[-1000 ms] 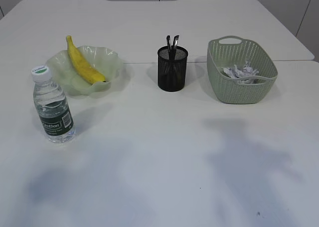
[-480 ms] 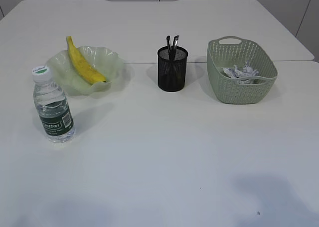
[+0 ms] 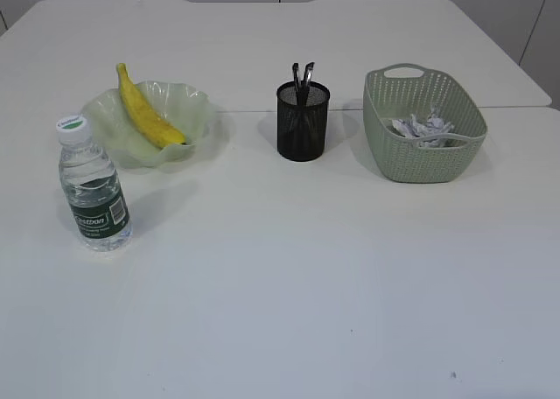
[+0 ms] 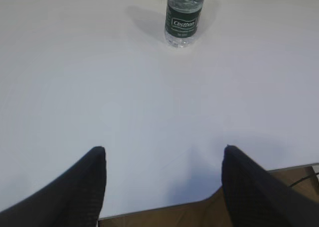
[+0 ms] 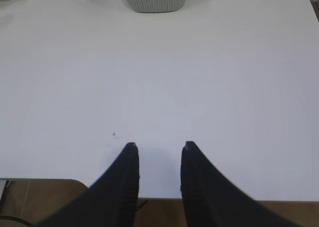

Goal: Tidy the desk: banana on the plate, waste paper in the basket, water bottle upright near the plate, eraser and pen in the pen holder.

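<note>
showing a tidied tabletop [image 3: 289,285]: banana [image 3: 144,110] on plate [image 3: 188,101] at upper left, bottle [image 3: 92,189] upright beside it, pens in holder [image 3: 303,123] at center, paper [image 3: 424,128] in basket [image 3: 420,158] at right. eraser unseen. left fingers [image 4: 164,160] wide, right fingers [image 5: 158,152] narrow, both empty.

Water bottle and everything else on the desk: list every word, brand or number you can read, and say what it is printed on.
"Cestbon": white lettering on the dark green label of the water bottle, clearest in the left wrist view.
Smaller print under the brand on that label: too small to read.
Green print on the bottle cap: blurred, unreadable.
Plate, pen holder, basket: no text visible.
</note>
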Available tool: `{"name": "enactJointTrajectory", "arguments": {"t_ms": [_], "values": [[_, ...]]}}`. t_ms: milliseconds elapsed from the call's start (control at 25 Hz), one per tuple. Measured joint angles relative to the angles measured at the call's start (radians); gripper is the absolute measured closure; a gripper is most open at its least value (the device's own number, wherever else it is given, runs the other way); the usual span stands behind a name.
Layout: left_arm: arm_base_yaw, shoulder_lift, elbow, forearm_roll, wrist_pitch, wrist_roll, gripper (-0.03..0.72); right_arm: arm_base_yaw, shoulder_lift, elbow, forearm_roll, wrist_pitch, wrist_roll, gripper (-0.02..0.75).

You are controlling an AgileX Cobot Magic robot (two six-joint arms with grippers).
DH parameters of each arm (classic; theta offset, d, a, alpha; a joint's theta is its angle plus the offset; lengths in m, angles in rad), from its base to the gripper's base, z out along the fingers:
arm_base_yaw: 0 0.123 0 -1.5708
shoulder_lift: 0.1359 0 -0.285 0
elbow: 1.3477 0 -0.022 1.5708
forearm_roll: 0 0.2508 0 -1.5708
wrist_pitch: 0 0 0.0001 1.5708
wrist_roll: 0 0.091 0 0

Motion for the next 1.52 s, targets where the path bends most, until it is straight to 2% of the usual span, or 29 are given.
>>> {"name": "enactJointTrajectory", "arguments": {"t_ms": [320,600,920,1520], "values": [[0.000,-0.035,0.006,0.020,0.002,0.000,0.178,0.000,-0.252,0.117,0.000,0.009,-0.033,0.519],[0.000,-0.035,0.009,0.112,0.002,-0.001,0.178,0.000,-0.261,0.169,0.000,0.009,-0.049,0.519],[0.000,-0.035,0.016,0.114,-0.015,-0.001,0.178,0.000,-0.261,0.175,0.000,-0.027,-0.126,0.517],[0.000,-0.035,0.075,0.114,-0.143,-0.001,0.167,0.000,-0.261,0.225,-0.002,-0.118,-0.126,0.502]]}}
